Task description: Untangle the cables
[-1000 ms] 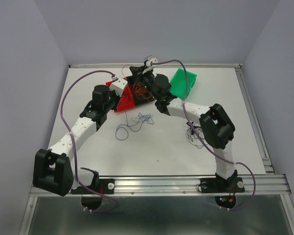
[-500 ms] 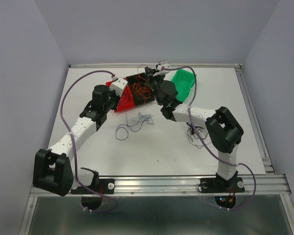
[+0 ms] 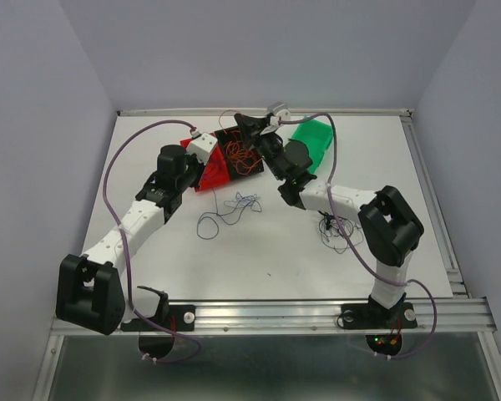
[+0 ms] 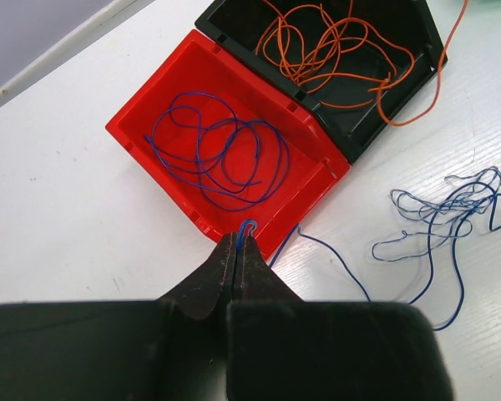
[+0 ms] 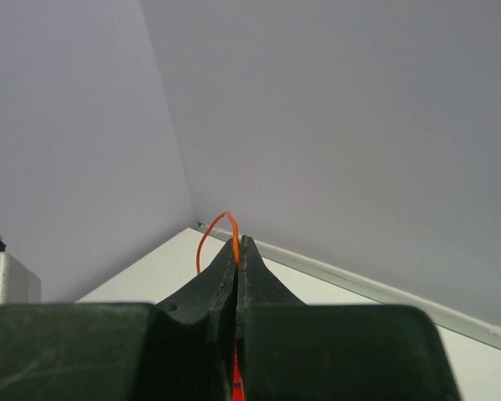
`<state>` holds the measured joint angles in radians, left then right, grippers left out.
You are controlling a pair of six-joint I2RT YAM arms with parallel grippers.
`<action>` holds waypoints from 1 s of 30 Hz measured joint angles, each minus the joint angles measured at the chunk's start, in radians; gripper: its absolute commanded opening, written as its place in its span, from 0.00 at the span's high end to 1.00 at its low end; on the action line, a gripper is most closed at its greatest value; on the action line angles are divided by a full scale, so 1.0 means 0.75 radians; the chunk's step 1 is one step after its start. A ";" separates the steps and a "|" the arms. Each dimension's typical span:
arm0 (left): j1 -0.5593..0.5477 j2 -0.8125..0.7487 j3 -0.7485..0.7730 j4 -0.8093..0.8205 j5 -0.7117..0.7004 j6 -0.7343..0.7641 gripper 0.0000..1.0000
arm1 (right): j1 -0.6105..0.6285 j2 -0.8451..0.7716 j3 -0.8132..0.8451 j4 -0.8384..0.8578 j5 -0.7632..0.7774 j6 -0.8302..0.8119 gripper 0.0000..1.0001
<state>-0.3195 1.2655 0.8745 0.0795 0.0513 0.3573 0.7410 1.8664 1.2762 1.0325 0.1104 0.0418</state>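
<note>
A red bin [image 4: 150, 104] holds a coil of blue wire [image 4: 209, 154]. My left gripper [image 4: 238, 240] is shut on a loop of blue wire at the bin's near edge; in the top view the gripper [image 3: 210, 154] sits over the red bin [image 3: 217, 177]. A black bin [image 4: 405, 79] beside it holds orange wires [image 4: 334, 50]. My right gripper [image 5: 239, 242] is shut on an orange wire [image 5: 213, 230]. In the top view it [image 3: 239, 120] is raised above the black bin [image 3: 255, 165]. Loose blue strands [image 3: 232, 209] and black strands [image 3: 334, 227] lie on the table.
A green bin [image 3: 311, 140] lies at the back right, partly behind the right arm. A metal rail [image 3: 317, 112] and the grey walls close off the table's far edge. The lilac arm cables loop over both arms.
My right gripper has risen and swung toward the back wall with the orange wire, and its elbow has moved right. The left arm has not moved.
</note>
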 measured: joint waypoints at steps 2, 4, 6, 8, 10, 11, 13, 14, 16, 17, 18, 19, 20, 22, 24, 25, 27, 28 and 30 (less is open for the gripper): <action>0.000 0.000 0.000 0.000 0.000 0.000 1.00 | 0.000 0.004 0.011 0.001 -0.035 0.001 1.00; 0.000 0.000 0.000 0.000 0.000 0.000 1.00 | 0.000 0.020 0.043 0.001 -0.055 0.003 1.00; 0.000 0.000 0.000 0.000 -0.001 0.000 1.00 | 0.000 0.047 0.095 0.002 -0.076 0.005 0.99; 0.000 0.000 0.000 0.000 0.000 0.000 1.00 | 0.000 0.084 0.153 0.002 -0.104 0.008 1.00; 0.000 0.000 0.000 0.000 0.000 0.000 1.00 | 0.000 0.113 0.190 0.002 -0.129 0.011 0.99; 0.000 0.000 0.000 0.000 0.000 0.000 1.00 | 0.000 0.137 0.223 0.002 -0.148 0.020 1.00; 0.000 0.000 0.000 0.000 -0.001 0.000 1.00 | -0.001 0.182 0.266 0.005 -0.173 0.028 0.99; 0.000 0.000 0.000 0.000 -0.001 0.000 1.00 | -0.002 0.196 0.277 0.006 -0.183 0.035 0.99; 0.000 0.000 0.000 0.001 -0.001 0.000 1.00 | -0.011 0.254 0.325 0.003 -0.212 0.067 0.99; 0.000 0.000 0.000 0.001 -0.001 0.000 1.00 | -0.015 0.276 0.341 0.002 -0.231 0.084 0.99; 0.000 0.000 0.000 0.001 -0.001 0.000 1.00 | -0.025 0.305 0.368 0.002 -0.260 0.119 1.00; 0.000 0.000 0.000 0.001 -0.002 0.000 1.00 | -0.037 0.323 0.385 0.000 -0.291 0.140 0.99; 0.000 0.000 0.000 0.002 -0.003 0.000 1.00 | -0.052 0.349 0.408 0.001 -0.321 0.178 1.00; 0.000 0.000 0.000 0.002 -0.003 0.000 1.00 | -0.094 0.401 0.457 0.003 -0.374 0.258 1.00; 0.000 0.000 0.000 0.002 -0.003 0.000 1.00 | -0.138 0.443 0.493 0.005 -0.415 0.331 0.99; 0.000 0.000 0.000 0.002 -0.003 0.001 1.00 | -0.160 0.465 0.510 0.011 -0.431 0.363 0.99; 0.000 0.000 0.000 0.003 -0.004 0.001 1.00 | -0.209 0.502 0.534 0.023 -0.468 0.439 0.99; 0.000 0.000 0.000 0.003 -0.004 0.001 1.00 | -0.235 0.515 0.534 0.039 -0.488 0.488 1.00; 0.000 0.000 0.000 0.004 -0.003 0.001 1.00 | -0.271 0.535 0.534 0.062 -0.514 0.563 0.99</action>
<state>-0.3195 1.2655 0.8745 0.0822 0.0490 0.3576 0.5377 2.2677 1.6768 1.0786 -0.2749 0.4641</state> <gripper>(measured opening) 0.033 0.020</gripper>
